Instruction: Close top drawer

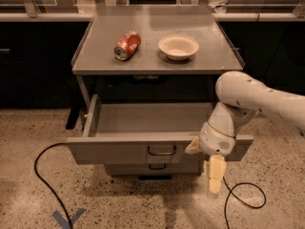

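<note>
The top drawer [124, 149] is a wide grey metal drawer, pulled far out of the cabinet, and its shallow tray is empty. A small dark wire loop handle [161, 150] sits at the centre of its front panel. My gripper [204, 162] hangs on the white arm [248, 97] in front of the right end of the front panel. Its pale fingers are spread apart: one [192, 147] lies against the panel's face, the other [215, 174] points down below the panel. It holds nothing.
A crushed red can [127, 45] and a white bowl [178, 46] rest on the grey cabinet top [95, 56]. A narrower drawer [157, 168] shows below the top one. Black cables lie on the speckled floor at left [43, 175] and right [243, 199]. Dark counters stand behind.
</note>
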`<action>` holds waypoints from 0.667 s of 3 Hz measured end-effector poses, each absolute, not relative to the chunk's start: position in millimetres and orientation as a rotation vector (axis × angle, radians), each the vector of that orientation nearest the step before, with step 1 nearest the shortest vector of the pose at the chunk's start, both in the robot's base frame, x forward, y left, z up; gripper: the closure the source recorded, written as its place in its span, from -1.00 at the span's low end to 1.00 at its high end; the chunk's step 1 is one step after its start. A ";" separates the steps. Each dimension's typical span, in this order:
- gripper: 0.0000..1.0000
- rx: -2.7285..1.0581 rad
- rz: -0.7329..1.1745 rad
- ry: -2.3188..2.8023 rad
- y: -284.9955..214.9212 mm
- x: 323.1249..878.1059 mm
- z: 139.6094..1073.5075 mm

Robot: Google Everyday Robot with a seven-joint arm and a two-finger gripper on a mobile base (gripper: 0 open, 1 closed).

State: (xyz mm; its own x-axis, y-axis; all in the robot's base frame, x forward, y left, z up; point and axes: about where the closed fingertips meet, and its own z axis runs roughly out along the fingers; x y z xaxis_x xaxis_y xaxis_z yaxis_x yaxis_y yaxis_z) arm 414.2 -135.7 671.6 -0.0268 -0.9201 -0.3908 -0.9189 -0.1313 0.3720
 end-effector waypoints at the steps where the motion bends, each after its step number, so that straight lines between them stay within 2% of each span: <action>1: -1.00 2.163 -0.823 -2.126 -145.3 444.1 664.5; 2: -1.00 2.162 -0.790 -2.165 -149.0 463.1 667.4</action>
